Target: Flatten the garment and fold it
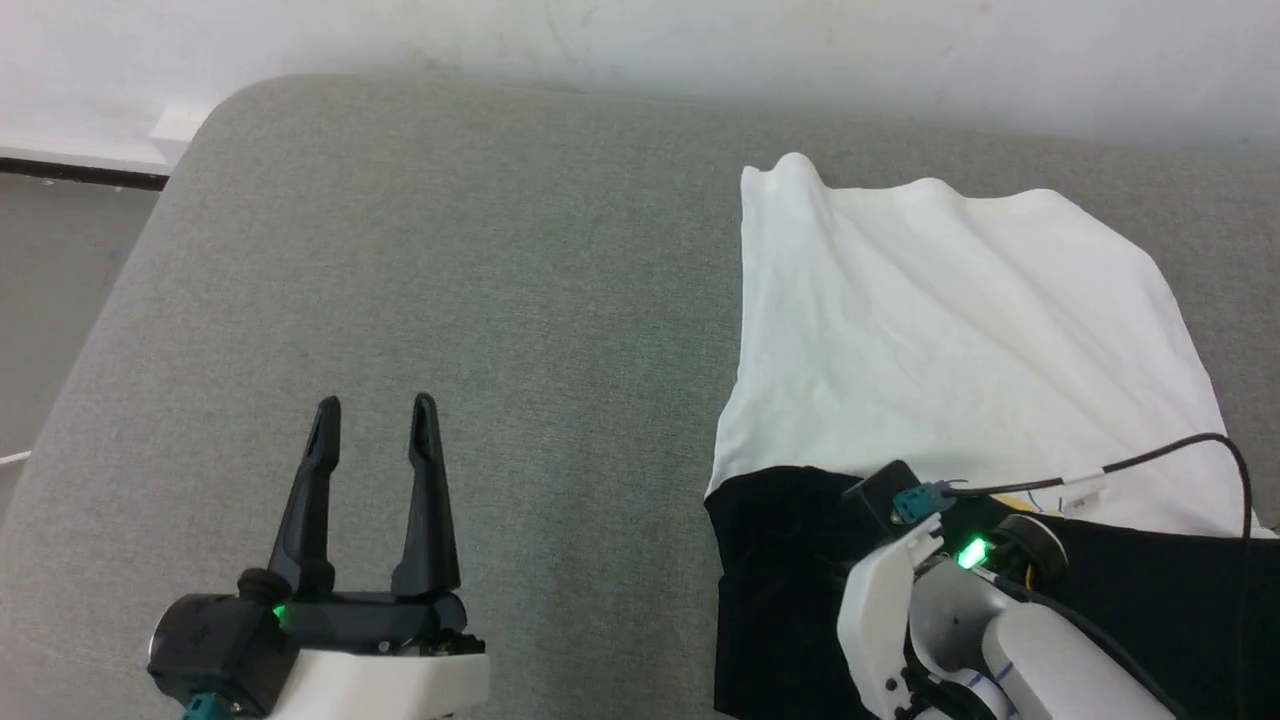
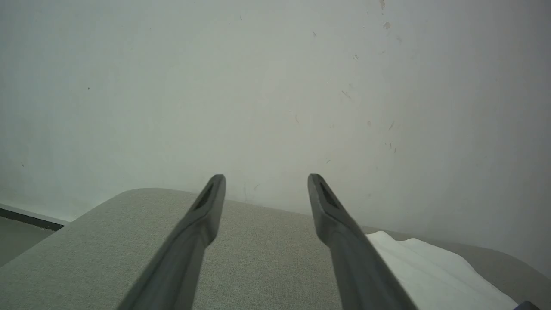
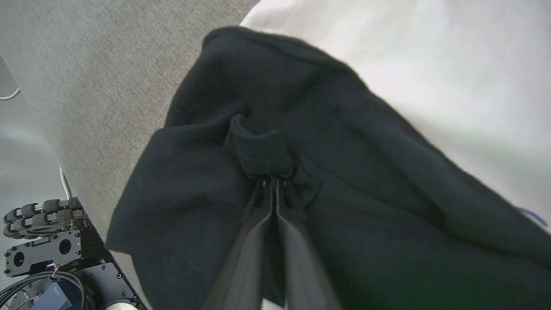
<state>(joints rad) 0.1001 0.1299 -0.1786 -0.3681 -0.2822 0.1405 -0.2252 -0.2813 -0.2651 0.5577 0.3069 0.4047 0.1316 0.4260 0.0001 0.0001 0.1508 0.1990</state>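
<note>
While the right gripper (image 3: 273, 178) works close to the robot, its two fingers (image 3: 252, 249) are squeezed shut on a little bunched fold of black cloth. That cloth is the dark sleeve-and-shoulder part of the T-shirt (image 1: 950, 320), which lies on the right side of the grey cushion (image 1: 520, 300), with the black end nearest the robot and the white body stretching away from it.

I think the job is at the flattening step, because the black part is lumpy and the white part has many wrinkles. No fold has been made yet.

The left gripper (image 1: 375, 410) hangs over bare cushion, well apart from the shirt, with its fingers spread wide and nothing between them.

Next, the black bunch needs a gentle pull outward so it lies flat. The left gripper would have to come across and take another edge, so the cloth is stretched from two sides.

A black cable (image 1: 1180, 445) from the right arm loops over the shirt and could snag it. The robot base (image 3: 43, 249) and the floor (image 1: 50, 300) lie just past the cushion's edge, so cloth could slide off. Farthest away is the pale wall (image 1: 700, 40).
</note>
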